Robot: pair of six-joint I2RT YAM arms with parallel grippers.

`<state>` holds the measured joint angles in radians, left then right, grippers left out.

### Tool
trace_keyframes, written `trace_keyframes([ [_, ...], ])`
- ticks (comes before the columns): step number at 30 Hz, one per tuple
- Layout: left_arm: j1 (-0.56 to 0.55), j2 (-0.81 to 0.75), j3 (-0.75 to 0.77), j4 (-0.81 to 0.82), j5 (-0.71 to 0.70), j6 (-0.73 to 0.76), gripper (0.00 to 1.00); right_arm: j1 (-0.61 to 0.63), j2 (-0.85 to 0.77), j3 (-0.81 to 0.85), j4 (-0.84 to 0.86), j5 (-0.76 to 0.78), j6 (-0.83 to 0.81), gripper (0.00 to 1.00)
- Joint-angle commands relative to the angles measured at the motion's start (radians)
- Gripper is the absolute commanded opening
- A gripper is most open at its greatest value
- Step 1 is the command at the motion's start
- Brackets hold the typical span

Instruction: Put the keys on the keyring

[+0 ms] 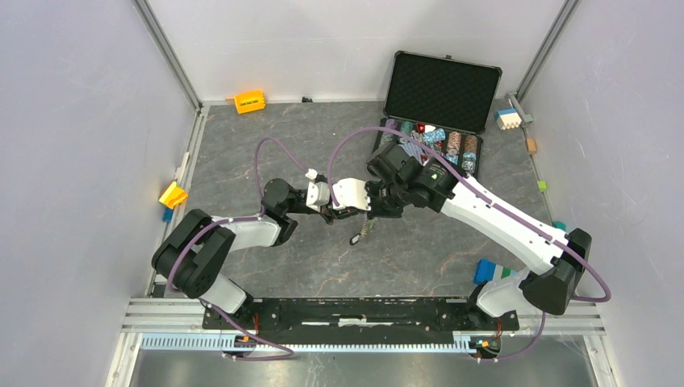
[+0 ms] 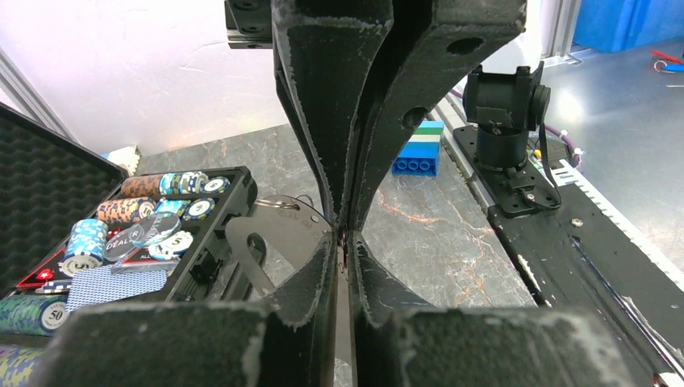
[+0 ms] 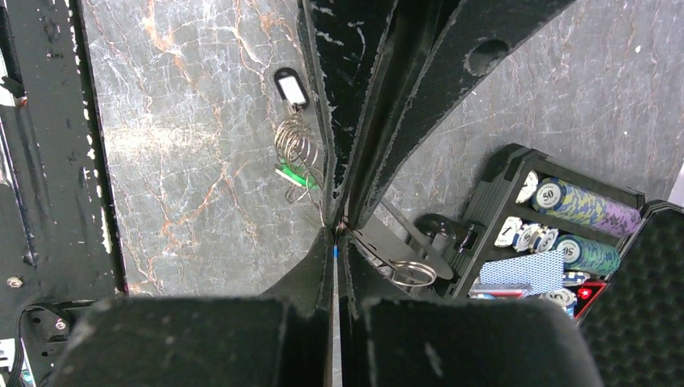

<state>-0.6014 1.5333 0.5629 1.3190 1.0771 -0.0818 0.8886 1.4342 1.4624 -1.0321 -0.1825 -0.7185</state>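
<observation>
key (image 2: pixel 290 238): flat, silver, hole in head, small split ring (image 3: pixel 411 274) attached, raised above table | keyring (image 3: pixel 295 145): silver wire loops, green tag (image 3: pixel 292 176), dark white-labelled fob (image 3: pixel 290 87), just beside key
</observation>
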Motion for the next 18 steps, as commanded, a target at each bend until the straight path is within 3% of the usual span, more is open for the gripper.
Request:
trace_keyframes([
  [1,-0.003,0.009,0.016,0.051,0.029,-0.029,0.13,0.001,-0.032,0.009,0.061,-0.013,0.008,0.00],
  [18,-0.011,0.013,0.029,0.020,0.028,-0.029,0.11,-0.008,-0.034,0.012,0.067,-0.038,0.013,0.00],
])
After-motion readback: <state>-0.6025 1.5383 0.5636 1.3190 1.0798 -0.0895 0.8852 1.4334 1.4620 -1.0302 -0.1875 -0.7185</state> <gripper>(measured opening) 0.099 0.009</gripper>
